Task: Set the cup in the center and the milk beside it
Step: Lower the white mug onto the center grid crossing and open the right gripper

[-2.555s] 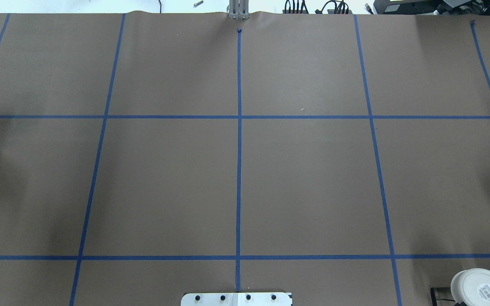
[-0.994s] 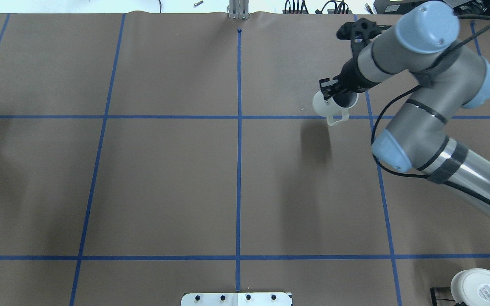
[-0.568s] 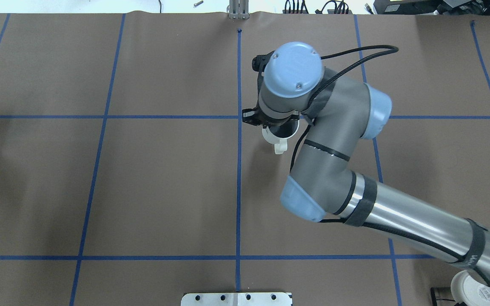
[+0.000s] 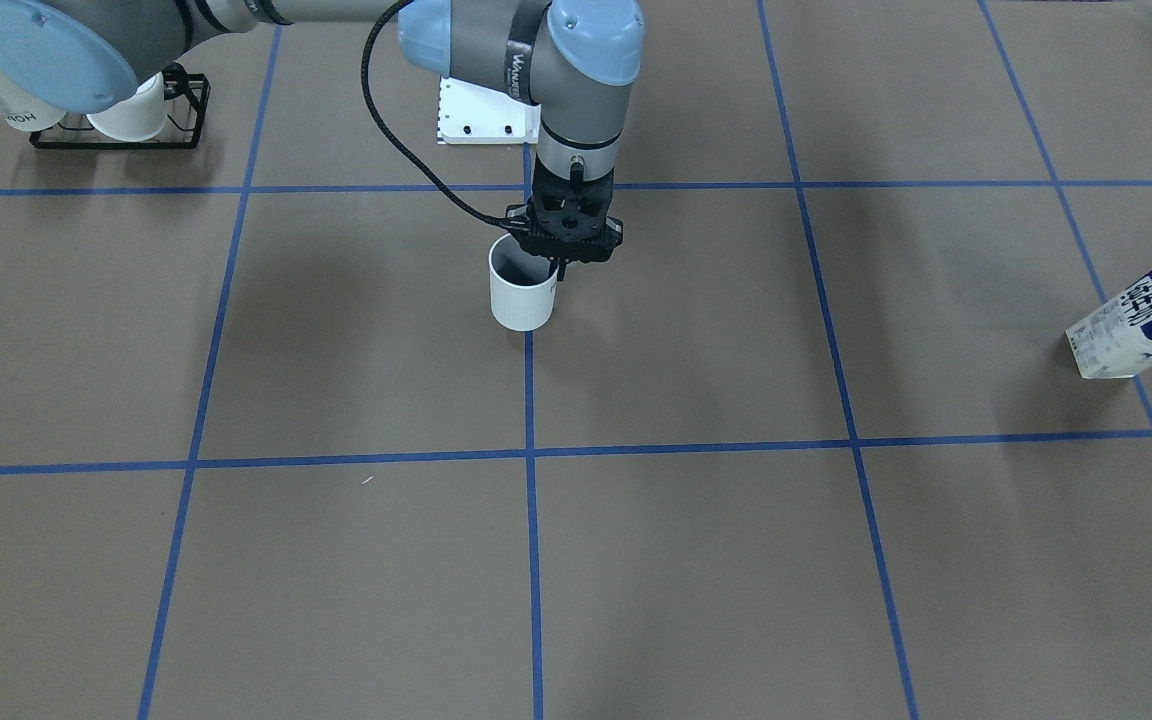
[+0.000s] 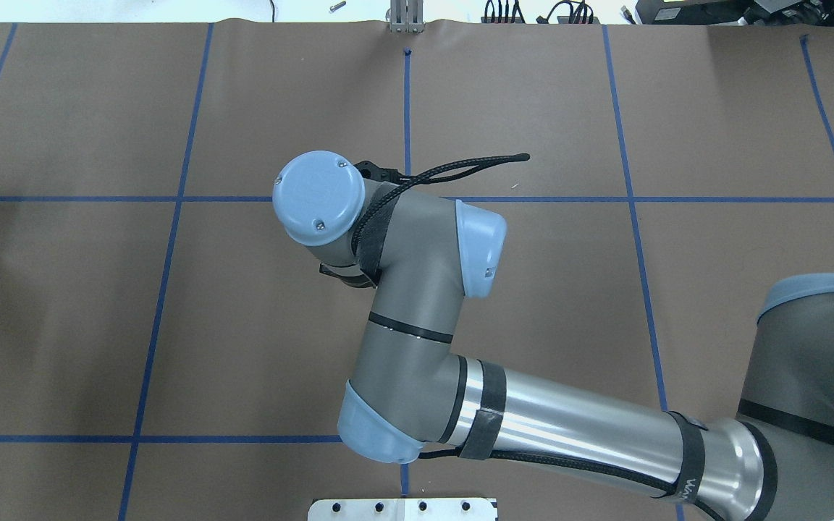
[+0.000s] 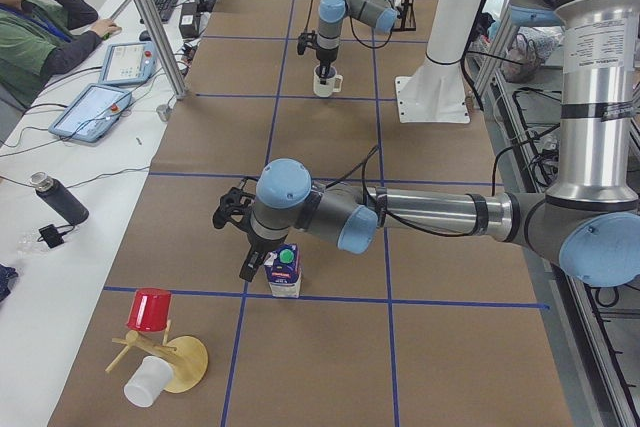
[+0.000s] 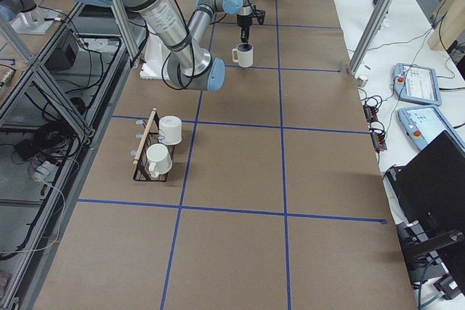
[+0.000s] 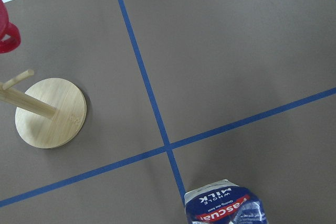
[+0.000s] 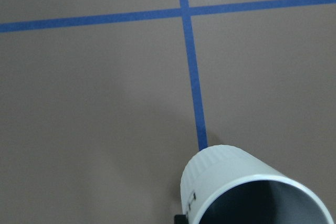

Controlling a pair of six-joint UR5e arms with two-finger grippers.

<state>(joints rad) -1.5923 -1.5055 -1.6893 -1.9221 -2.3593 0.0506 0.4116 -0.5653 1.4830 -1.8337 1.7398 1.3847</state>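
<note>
There were five cups (image 4: 523, 300) and one milk carton (image 4: 1141, 322) on the brown table (image 4: 696, 560), and two arms, each with one claw.

The right claw (image 4: 558, 268) pointed straight down over one white cup and was clamped on its rim, one finger inside the dark hollow and the other outside the wall. The cup was upright on the blue tape line (image 4: 532, 400) that runs through the middle patch (image 4: 576, 340) of the table. Whether its base sat on the paper or hung just above it could not be told. In the right wrist view the cup's ribbed white wall and open mouth filled the lower right corner, with the tape line running up from behind it to a crossing.

The milk carton stood upright near the table's left end, at a crossing of tape lines, well apart from the cup. The left claw (image 6: 250, 267) hung just beside the carton, on the side away from the robot. It showed only in the side view, so I could not tell how far apart its fingers were, but it was not touching the carton.

Two white cups (image 7: 171, 129) (image 7: 158, 158) sat in one black wire rack (image 7: 143, 168) at the right end. At the left end was one wooden stand (image 6: 175, 359) with one red cup (image 6: 150, 308) and one white cup (image 6: 148, 382).
</note>
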